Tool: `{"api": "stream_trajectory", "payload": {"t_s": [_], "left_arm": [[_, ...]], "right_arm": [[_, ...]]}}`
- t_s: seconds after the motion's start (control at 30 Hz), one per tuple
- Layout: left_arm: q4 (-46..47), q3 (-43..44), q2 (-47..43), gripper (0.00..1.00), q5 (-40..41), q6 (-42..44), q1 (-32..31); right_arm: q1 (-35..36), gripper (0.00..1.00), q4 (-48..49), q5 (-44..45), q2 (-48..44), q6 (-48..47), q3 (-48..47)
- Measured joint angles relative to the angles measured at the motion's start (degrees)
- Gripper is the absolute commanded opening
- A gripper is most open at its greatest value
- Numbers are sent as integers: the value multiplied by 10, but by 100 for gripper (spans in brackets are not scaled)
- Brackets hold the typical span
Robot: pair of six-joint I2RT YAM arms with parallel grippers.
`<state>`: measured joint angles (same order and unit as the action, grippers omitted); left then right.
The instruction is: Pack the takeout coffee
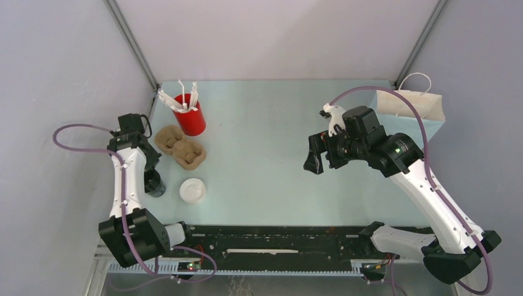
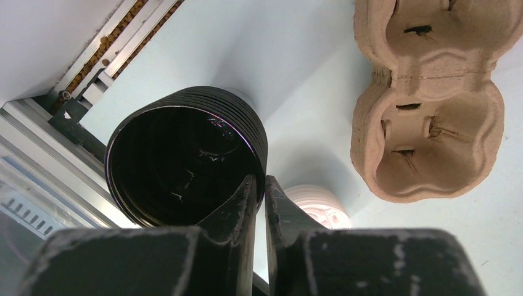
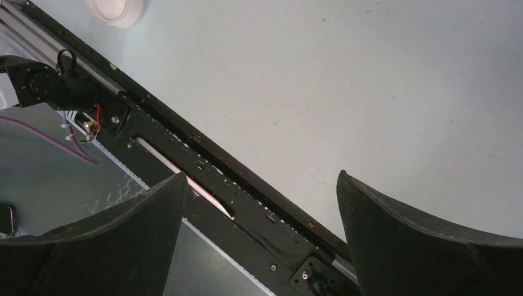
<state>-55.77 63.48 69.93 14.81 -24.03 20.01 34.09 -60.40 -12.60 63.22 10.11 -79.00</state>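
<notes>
Pinches the rim of the cup (image 2: 179, 154) in the left gripper (image 2: 259, 188) near the left edge, has the lid (image 1: 192, 190) loose just beside, holds the right gripper (image 3: 262, 185) wide open, with capping and loading into the bag (image 1: 412, 103) at the far right corner seemingly left to do.

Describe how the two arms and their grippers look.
The left arm and right arm have white links, black joint housings and black bases. A purple cable loops along each. The right one shows a green light. The left gripper and right gripper have black, scuffed fingers.
</notes>
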Motion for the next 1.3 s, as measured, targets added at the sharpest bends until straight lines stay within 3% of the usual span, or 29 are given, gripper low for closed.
{"api": "stream_trajectory", "payload": {"t_s": [0.07, 0.5, 1.13, 1.3], "left_arm": [[0, 0, 0, 8, 0, 1, 0], [-2, 1, 2, 6, 17, 6, 0], [-43, 39, 14, 11, 42, 18, -16], [-50, 40, 14, 8, 53, 20, -19]], "right_arm": [[0, 100, 0, 0, 0, 0, 0], [0, 100, 0, 0, 3, 0, 0], [0, 100, 3, -6, 7, 0, 0], [0, 100, 3, -6, 8, 0, 0]]}}
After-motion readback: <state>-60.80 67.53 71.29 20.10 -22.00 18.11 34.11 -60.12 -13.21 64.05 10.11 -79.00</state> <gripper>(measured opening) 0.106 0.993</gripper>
